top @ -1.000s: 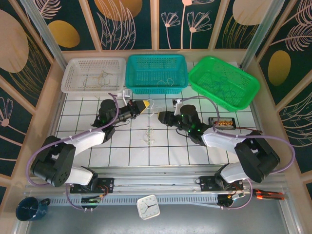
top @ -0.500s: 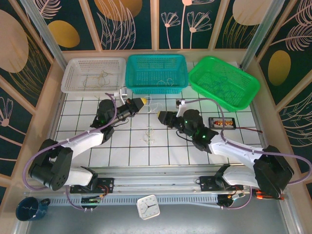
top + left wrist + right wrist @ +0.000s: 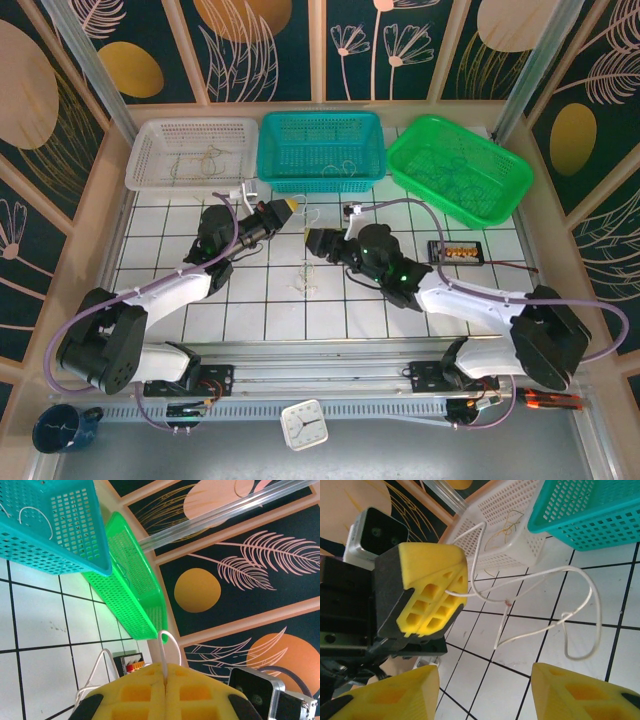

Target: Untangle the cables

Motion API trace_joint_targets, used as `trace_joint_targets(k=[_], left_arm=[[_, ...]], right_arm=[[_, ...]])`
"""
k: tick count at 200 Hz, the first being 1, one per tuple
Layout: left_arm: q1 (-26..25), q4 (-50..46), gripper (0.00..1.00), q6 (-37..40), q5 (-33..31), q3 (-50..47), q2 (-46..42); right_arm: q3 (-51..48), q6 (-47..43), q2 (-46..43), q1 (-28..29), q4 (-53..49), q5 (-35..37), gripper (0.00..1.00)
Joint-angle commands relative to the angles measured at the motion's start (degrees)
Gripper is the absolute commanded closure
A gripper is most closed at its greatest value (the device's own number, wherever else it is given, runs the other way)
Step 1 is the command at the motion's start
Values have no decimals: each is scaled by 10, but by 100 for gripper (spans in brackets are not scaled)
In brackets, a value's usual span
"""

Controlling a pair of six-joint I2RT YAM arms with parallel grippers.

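1. Left gripper (image 3: 165,672) is pinching fully shut on a whitish cable (image 3: 530,577), holding it raised near the teal basket (image 3: 320,180). Its loose loop is hanging over the tiles.
2. Right gripper (image 3: 485,700) is moving, about half open on nothing, facing that loop closely.
3. Other cables (image 3: 308,278) are lying tangled on the table (image 3: 250,300) between the arms.
4. Risks: thin wire slipping past the pads if the closing is off-line; pulling against the pinch tightening a snag; yellow fingers colliding, being this near.
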Motion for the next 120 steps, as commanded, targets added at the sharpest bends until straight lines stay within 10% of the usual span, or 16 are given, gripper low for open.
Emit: trace_joint_targets(k=[1, 76, 120], left_arm=[[2, 3, 100, -1, -6, -4, -17], [2, 14, 100, -14, -3, -5, -22], [2, 16, 100, -15, -12, -11, -24]], right_arm=[[33, -10, 26, 3, 25, 11, 48], [73, -6, 107, -11, 39, 56, 51], [61, 1, 125, -24, 55, 55, 96]])
